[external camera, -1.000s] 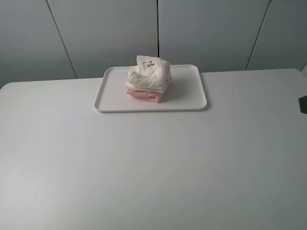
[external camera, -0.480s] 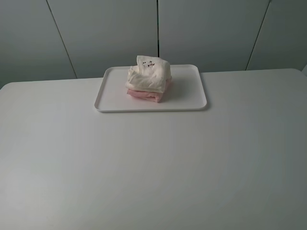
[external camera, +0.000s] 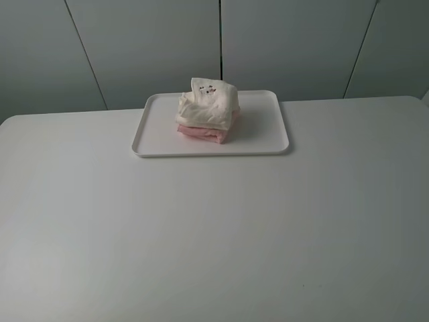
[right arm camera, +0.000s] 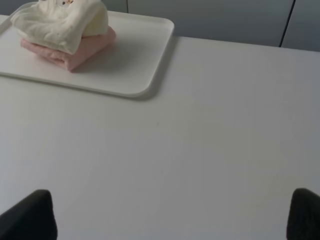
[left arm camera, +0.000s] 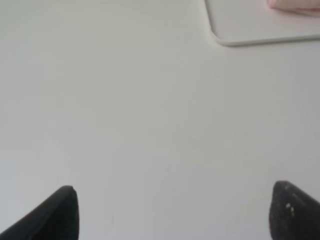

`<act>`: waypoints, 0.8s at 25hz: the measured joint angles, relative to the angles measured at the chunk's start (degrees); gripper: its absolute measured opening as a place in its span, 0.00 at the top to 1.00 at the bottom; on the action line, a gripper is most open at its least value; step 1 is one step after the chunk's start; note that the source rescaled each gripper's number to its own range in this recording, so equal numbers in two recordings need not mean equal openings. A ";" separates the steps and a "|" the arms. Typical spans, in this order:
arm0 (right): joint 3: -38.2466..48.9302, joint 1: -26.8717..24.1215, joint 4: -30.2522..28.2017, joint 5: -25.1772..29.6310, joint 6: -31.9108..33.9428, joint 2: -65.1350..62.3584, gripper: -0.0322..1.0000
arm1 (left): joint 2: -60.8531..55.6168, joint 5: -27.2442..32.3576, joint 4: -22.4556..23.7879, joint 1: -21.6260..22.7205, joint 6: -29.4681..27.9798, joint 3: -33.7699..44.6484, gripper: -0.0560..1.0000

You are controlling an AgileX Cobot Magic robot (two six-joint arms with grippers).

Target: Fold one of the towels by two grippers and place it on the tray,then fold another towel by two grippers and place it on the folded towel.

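The white tray (external camera: 268, 131) lies at the back middle of the table. On it rests the folded pale pink towel (external camera: 201, 133), and the folded cream-white towel (external camera: 209, 104) sits on top of it. In the right wrist view the tray (right arm camera: 145, 55) carries the same stack, pink towel (right arm camera: 85, 50) under cream-white towel (right arm camera: 65, 22). The left wrist view catches a corner of the tray (left arm camera: 250, 25) and a sliver of pink towel (left arm camera: 295, 5). My left gripper (left arm camera: 172, 212) and right gripper (right arm camera: 172, 215) are both open, empty, well away from the tray. Neither arm shows in the exterior high view.
The white table (external camera: 214, 235) stretches wide in front of the tray. Grey wall panels (external camera: 154, 47) stand behind the table's far edge.
A dark bit of the right arm at the right edge of the exterior high view has left the picture. The tray and the towels have not moved.
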 joint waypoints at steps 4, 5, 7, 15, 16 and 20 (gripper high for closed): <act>0.00 0.00 1.26 0.00 -0.85 -0.13 0.00 | -3.82 0.11 0.00 0.00 0.00 0.00 0.01; 0.00 0.00 1.26 0.00 -0.85 -0.13 0.00 | -3.95 0.11 0.00 0.00 0.00 0.00 0.01; 0.00 0.00 1.26 0.00 -0.85 -0.13 0.00 | -4.15 0.11 0.00 0.00 0.10 0.00 0.01; 0.00 0.00 1.26 0.00 -0.85 -0.13 0.00 | -4.15 0.11 -0.15 0.00 2.41 0.00 0.01; 0.00 0.00 1.26 0.00 -0.85 -0.13 0.00 | -4.15 0.11 -0.14 0.00 2.41 0.00 0.01; 0.00 0.00 1.26 0.00 -0.85 -0.13 0.00 | -4.15 0.11 -0.17 0.00 2.54 0.00 0.01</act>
